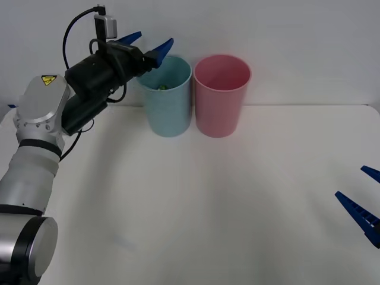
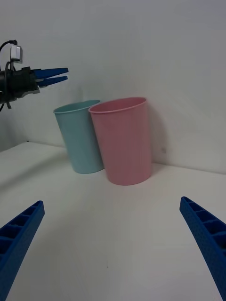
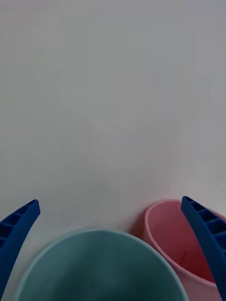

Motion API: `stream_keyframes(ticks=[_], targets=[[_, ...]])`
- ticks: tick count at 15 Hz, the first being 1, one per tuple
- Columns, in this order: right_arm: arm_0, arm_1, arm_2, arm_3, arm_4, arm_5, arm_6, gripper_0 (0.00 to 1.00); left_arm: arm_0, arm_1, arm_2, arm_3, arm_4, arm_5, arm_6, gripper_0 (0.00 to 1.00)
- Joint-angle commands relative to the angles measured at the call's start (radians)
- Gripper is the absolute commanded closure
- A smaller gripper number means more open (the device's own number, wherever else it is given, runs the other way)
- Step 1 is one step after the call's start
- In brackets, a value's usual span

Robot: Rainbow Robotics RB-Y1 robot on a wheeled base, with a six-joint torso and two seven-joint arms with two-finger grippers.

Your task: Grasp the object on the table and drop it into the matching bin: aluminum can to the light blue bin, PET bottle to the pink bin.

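White table (image 1: 208, 208); left gripper (image 1: 151, 47) jaws spread, empty, over light blue bin (image 1: 169, 107); speck inside, possibly can (image 1: 161, 87).

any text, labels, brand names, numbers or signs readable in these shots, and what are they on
No readable words or numbers anywhere.
Yellow triangular warning sign: a sticker on the left arm's grey joint housing, a symbol only, too small to make out.
Light blue bin and pink bin: plain, no print.
A speck of something dark green shows inside the light blue bin; any label on it is too small to read.
Left end effector, above the light blue bin: no markings.
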Motion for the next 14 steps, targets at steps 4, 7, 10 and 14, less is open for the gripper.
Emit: stream_keyframes(ticks=[4, 7, 10, 14], targets=[[0.000, 0.000, 0.000, 0.000, 0.000, 0.000, 0.000, 0.00, 0.242, 0.050, 0.039, -0.251, 0.104, -0.013, -0.001, 0.00], [0.000, 0.000, 0.000, 0.000, 0.000, 0.000, 0.000, 0.00, 0.388, 0.070, 0.108, -0.387, 0.133, -0.041, -0.001, 0.00], [0.000, 0.000, 0.000, 0.000, 0.000, 0.000, 0.000, 0.00, 0.507, 0.070, 0.219, -0.482, 0.150, -0.122, -0.002, 0.00], [0.000, 0.000, 0.000, 0.000, 0.000, 0.000, 0.000, 0.00, 0.613, 0.072, 0.343, -0.538, 0.158, -0.248, -0.011, 0.00]])
